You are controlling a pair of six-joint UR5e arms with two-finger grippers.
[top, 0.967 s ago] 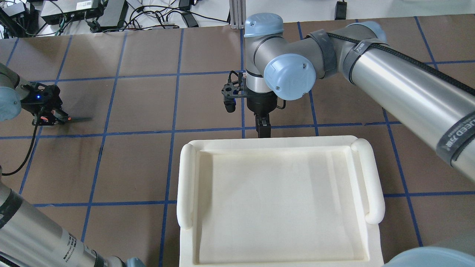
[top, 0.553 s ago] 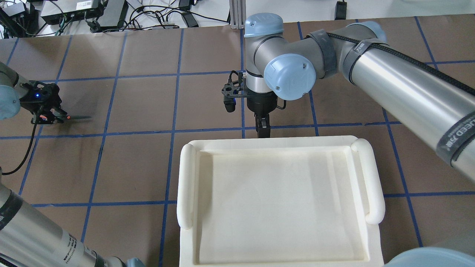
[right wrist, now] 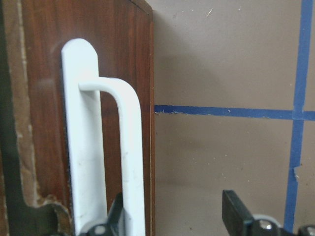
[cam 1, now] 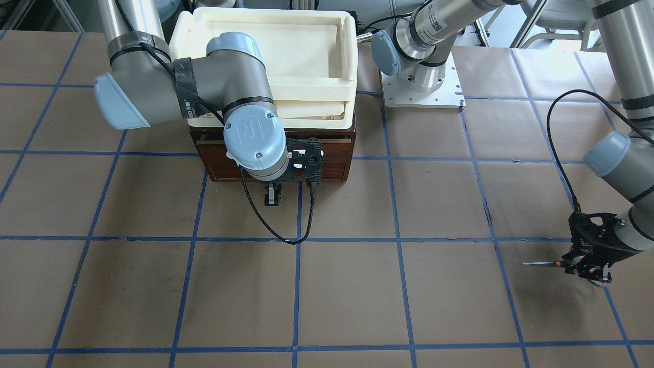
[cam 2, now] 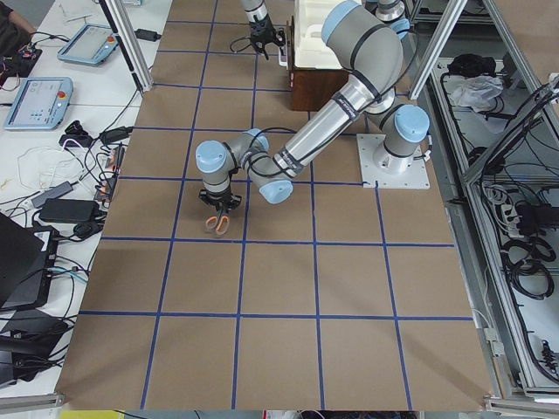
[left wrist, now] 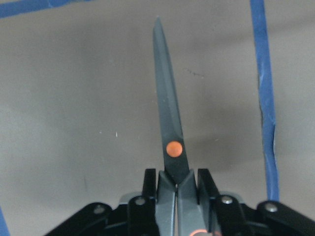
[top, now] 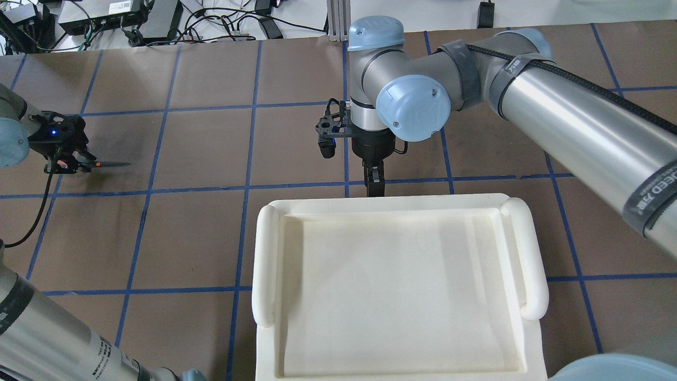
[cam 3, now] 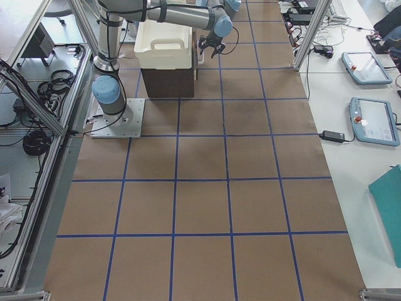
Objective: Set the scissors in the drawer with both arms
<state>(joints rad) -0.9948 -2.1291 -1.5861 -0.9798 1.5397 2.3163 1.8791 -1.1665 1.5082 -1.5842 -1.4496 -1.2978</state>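
Note:
The scissors (left wrist: 170, 123) have slim dark blades and an orange pivot dot. My left gripper (left wrist: 177, 189) is shut on them just behind the pivot, and the blades point out ahead over the brown paper. This shows at the far left of the overhead view, with the gripper (top: 69, 160) and the scissors (top: 108, 164). The dark brown drawer (cam 1: 332, 158) looks shut. My right gripper (right wrist: 174, 201) is open at the drawer's white bar handle (right wrist: 130, 162). The bar runs between the fingers, close to one of them. The right gripper (top: 374, 186) hangs just past the tray's far edge.
A cream foam tray (top: 264, 264) sits on top of the drawer cabinet and hides it from above. The left arm's mount plate (cam 1: 421, 92) stands beside the cabinet. Blue tape lines cross the brown paper table (cam 1: 357, 296). A black cable (cam 1: 276, 225) loops below the right wrist.
My left gripper has shifted slightly up the overhead view with the scissors still in it. The right arm has barely moved.

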